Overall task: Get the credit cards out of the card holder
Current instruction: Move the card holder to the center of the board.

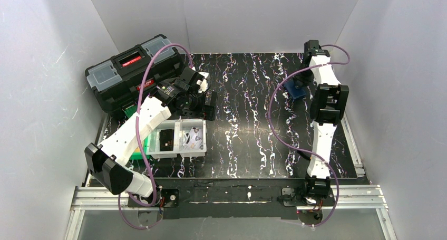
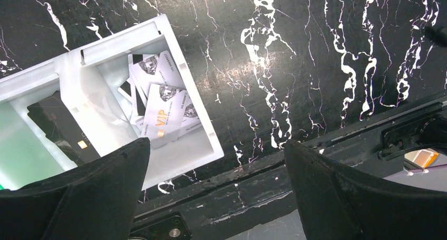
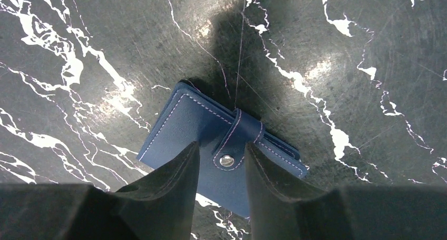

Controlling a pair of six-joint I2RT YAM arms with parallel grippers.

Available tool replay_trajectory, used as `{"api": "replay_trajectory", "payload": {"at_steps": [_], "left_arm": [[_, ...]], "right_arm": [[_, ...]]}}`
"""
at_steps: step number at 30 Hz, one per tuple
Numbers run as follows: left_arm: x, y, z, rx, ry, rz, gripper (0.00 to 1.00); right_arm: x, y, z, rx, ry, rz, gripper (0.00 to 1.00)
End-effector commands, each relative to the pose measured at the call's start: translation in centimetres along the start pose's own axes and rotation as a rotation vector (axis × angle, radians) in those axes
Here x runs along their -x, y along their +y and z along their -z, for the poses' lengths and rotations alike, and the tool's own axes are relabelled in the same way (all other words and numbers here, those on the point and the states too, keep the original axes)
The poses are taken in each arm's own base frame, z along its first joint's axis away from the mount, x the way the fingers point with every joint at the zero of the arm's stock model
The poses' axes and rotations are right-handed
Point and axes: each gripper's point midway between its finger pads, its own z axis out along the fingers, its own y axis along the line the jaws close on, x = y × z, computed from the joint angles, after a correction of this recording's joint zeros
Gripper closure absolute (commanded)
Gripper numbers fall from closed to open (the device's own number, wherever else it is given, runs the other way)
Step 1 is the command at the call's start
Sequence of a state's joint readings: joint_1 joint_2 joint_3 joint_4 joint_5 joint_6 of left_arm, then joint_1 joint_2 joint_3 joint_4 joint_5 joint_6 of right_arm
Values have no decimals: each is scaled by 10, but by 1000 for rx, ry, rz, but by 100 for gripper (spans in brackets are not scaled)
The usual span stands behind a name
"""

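Note:
The card holder (image 3: 179, 126) is a navy-blue wallet lying closed and flat on the black marbled table, its strap (image 3: 240, 132) snapped shut. In the top view it (image 1: 298, 92) sits at the far right, partly under my right gripper (image 1: 300, 83). My right gripper (image 3: 222, 145) stands right over it, fingers a narrow gap apart on either side of the strap and snap. No credit cards show; the holder is shut. My left gripper (image 2: 216, 145) is wide open and empty, above the table beside the white tray; in the top view it (image 1: 210, 104) is left of centre.
A white two-compartment tray (image 1: 178, 153) holds a black chip card (image 2: 63, 132) in one side and white printed VIP slips (image 2: 163, 111) in the other. A black toolbox (image 1: 134, 71) stands at the back left. White walls close in the table.

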State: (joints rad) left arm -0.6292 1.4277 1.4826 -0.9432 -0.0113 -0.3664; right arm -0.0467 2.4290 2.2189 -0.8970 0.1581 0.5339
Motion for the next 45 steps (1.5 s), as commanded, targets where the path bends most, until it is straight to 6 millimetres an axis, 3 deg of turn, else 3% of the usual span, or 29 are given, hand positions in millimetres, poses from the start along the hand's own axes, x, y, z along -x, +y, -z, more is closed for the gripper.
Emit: {"api": "replay_trajectory", "payload": {"at_steps": [1, 8, 12, 20, 24, 31, 36, 40, 45], "left_arm": [[-4, 7, 10, 14, -3, -1, 0], [-4, 6, 7, 17, 14, 7, 0], [-7, 4, 4, 12, 39, 16, 0], [-9, 3, 2, 10, 44, 37, 1], [-13, -1, -2, -8, 63, 50, 0], [-18, -4, -8, -29, 76, 72, 0], [-20, -7, -11, -42, 82, 82, 0], [-20, -6, -12, -39, 75, 83, 0], [-21, -5, -11, -36, 71, 83, 0]], "right_arm": [[-5, 3, 1, -31, 12, 31, 58], [-22, -5, 4, -104, 44, 86, 65], [-43, 3, 11, -130, 58, 153, 64], [-90, -2, 29, -117, 132, 140, 64], [-124, -1, 41, -56, 176, 99, 64], [-212, 7, 63, 129, 272, -22, 64], [-254, 19, 87, 205, 282, -39, 61], [-267, 30, 110, 243, 257, 4, 59], [-242, 19, 119, 159, 128, 200, 57]]}}
